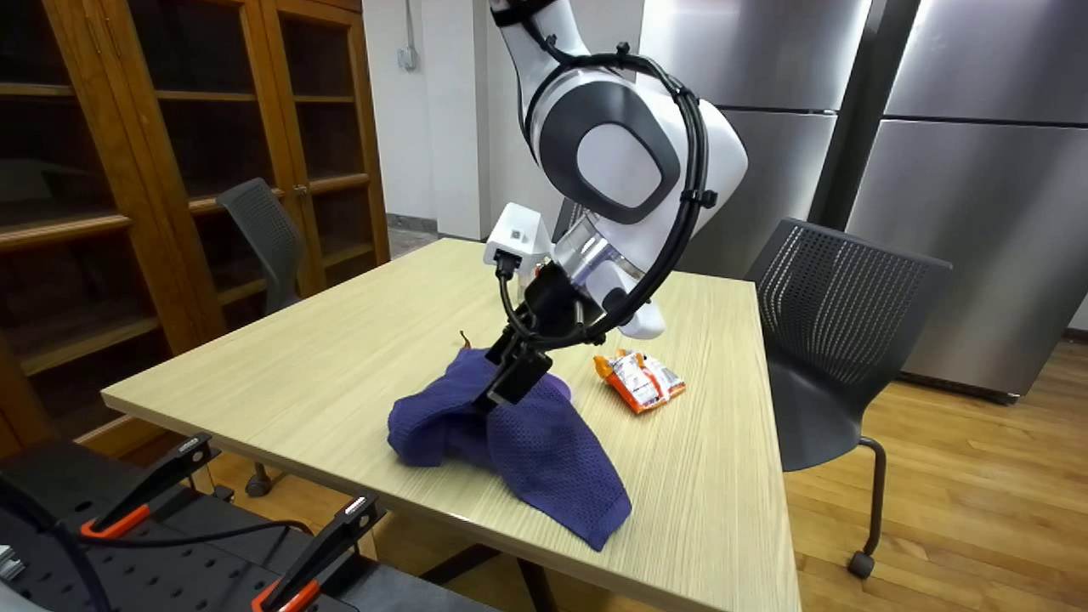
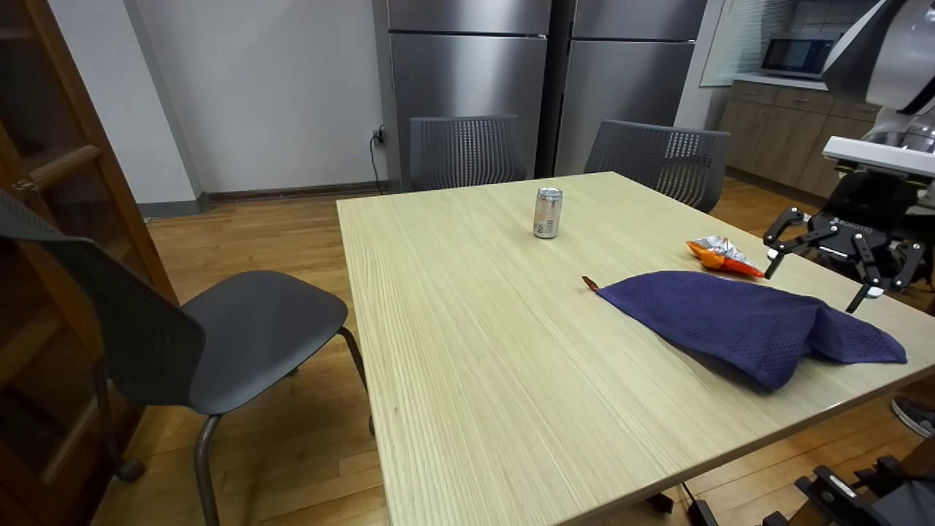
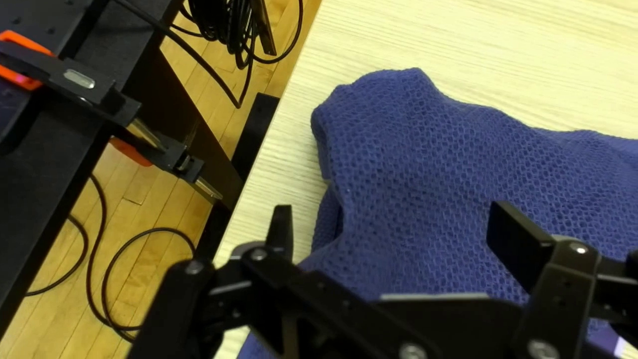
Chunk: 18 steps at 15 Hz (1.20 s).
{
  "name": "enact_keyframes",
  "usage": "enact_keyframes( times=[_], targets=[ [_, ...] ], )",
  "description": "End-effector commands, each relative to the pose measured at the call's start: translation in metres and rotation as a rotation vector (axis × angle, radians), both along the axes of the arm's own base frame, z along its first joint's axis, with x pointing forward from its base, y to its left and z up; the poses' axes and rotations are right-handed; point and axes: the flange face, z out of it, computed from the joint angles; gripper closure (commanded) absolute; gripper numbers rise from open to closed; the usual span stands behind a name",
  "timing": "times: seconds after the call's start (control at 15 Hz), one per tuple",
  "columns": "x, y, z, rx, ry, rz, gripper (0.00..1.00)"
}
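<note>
- One dark blue-violet, honeycomb-textured cloth towel (image 3: pixel 448 164), draped in loose folds on one pale wood-grain rectangular counter (image 2: pixel 467 351), near an edge.
- One black, two-fingered robot hand (image 2: pixel 813 286), fingers parted wide above the towel.
- Towel just below the hand, partly within the span between the fingers in the wrist view.
- In that view, one finger over a bare strip of counter beside the towel's folded side, one over the towel itself; cannot tell about contact with the cloth.
- One crumpled orange, white and silver foil packet (image 1: pixel 643 382), near the towel but apart from it in an exterior view.
- One silver cylindrical metal can (image 2: pixel 547 212), upright on the counter, well apart from towel and hand.
- One small, slim brown piece (image 2: pixel 590 283) at a corner of the towel; cannot tell what.
- One rounded lilac edge (image 1: pixel 558 388) beside the towel, mostly hidden.
- Around the counter, three dark grey perforated-back chairs (image 2: pixel 467 153).
- Beyond, two stainless-steel refrigerators (image 2: pixel 467 95).
- On a black perforated platform (image 1: pixel 153 569) alongside, two black-and-orange bar clamps (image 1: pixel 323 548).
</note>
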Motion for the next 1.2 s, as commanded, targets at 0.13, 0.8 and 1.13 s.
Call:
enact_keyframes(
  times=[0.13,0.8,1.13],
  targets=[
    [0.014,0.005,0.001,-0.038,-0.055,-0.014,0.00],
    [0.024,0.015,0.019,-0.084,-0.147,0.016,0.00],
    [0.028,0.016,0.030,-0.120,-0.192,0.027,0.00]
  ],
)
